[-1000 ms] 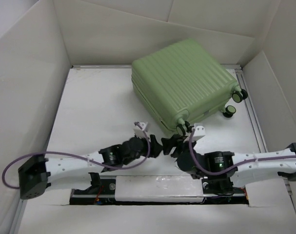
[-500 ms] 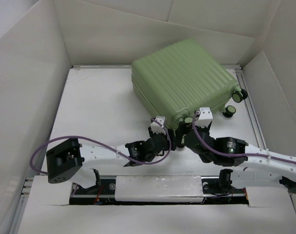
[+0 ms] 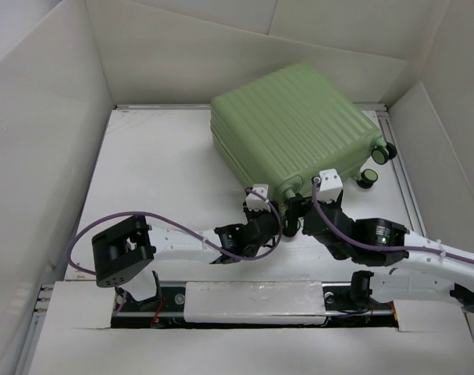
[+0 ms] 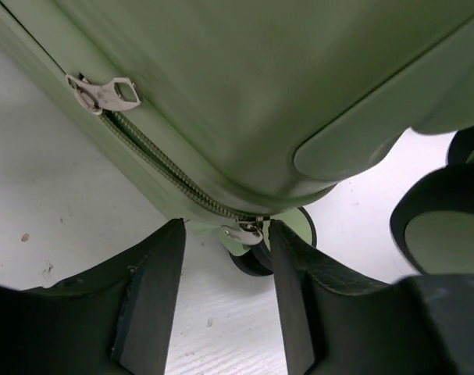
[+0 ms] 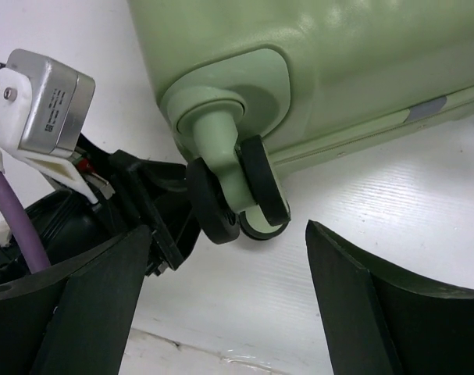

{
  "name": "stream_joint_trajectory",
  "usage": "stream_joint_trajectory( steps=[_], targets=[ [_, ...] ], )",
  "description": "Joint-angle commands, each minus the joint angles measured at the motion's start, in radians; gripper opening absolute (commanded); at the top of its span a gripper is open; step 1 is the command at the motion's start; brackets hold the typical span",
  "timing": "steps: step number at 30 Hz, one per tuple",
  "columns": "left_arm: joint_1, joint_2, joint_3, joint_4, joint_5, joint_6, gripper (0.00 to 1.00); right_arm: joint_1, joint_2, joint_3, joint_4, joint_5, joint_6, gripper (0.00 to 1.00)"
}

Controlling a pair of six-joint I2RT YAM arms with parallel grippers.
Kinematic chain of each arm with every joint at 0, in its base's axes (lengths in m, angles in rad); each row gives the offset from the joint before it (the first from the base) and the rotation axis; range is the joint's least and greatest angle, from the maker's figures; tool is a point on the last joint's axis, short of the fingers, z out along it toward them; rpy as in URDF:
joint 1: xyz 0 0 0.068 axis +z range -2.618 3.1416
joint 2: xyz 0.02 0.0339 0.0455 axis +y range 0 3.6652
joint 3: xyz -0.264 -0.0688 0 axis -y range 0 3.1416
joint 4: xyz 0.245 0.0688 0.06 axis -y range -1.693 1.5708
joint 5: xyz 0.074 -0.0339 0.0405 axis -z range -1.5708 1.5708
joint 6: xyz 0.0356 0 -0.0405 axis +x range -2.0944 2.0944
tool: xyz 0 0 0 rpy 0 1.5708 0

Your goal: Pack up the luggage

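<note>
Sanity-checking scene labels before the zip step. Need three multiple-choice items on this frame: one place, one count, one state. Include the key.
1. Where on the table does the luggage lie?
A. near left corner
B. far right part
C. hanging off the near edge

2. How many zipper pulls show in the left wrist view?
A. none
B. two
C. four

3. What state is the luggage in?
A. closed, lying flat
B. open, lining showing
C. standing upright on its wheels

Key: 1 B, the overhead view has it in the far right part. 2 B, one upper left, the other lower centre. 3 A, the shell halves meet though the zip teeth between the pulls are still parted.
</note>
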Motion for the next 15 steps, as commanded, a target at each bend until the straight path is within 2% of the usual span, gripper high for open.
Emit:
stream_joint_trajectory(
  steps=[1,7,11,13,14,15],
  targets=[
    [-0.002,0.009,0.048,0.047,-0.068,-0.010,0.42,-0.034,-0.024,-0.007,0.071,-0.065,-0.099,0.86],
    [-0.002,0.062,0.066,0.047,-0.113,-0.032,0.35,-0.200,-0.033,-0.019,0.176,-0.224,-0.256,0.86],
    [-0.002,0.082,0.086,0.059,-0.153,-0.044,0.31,-0.281,-0.018,-0.019,0.216,-0.374,-0.331,0.86],
    [-0.002,0.100,0.098,0.049,-0.175,-0.044,0.29,-0.292,0.001,-0.010,0.225,-0.402,-0.349,0.85],
    [-0.002,0.100,0.111,0.032,-0.196,-0.044,0.28,-0.301,0.014,-0.010,0.225,-0.402,-0.349,0.85],
    [-0.002,0.100,0.124,0.018,-0.196,-0.044,0.21,-0.301,0.015,-0.010,0.225,-0.402,-0.359,0.85]
  ],
)
